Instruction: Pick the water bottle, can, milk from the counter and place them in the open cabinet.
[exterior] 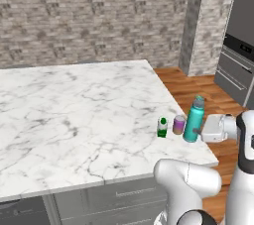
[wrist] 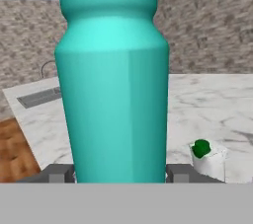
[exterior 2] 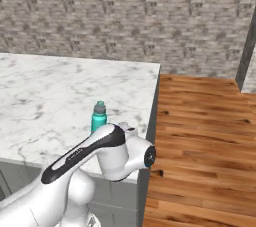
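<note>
The teal water bottle point(exterior: 194, 119) point(exterior 2: 99, 116) with its grey cap stands near the right front corner of the white marble counter point(exterior: 74, 115). My gripper point(exterior: 200, 131) reaches it from the right. In the hand view the water bottle point(wrist: 113, 85) looms large, and my gripper point(wrist: 118, 173) has a fingertip point(wrist: 59, 173) pressed against each side of it. The purple can point(exterior: 178, 124) stands just left of the bottle. The small green milk point(exterior: 162, 127) point(wrist: 206, 157) is left of the can. The open cabinet is out of view.
The counter's right edge point(exterior 2: 154, 116) drops to a wooden floor point(exterior 2: 200, 136) close beside the bottle. A brick wall point(exterior: 89, 16) runs behind. Dark tall appliance fronts point(exterior: 238, 55) stand at the far right. A grey sink recess point(wrist: 39, 97) lies in the counter beyond the bottle.
</note>
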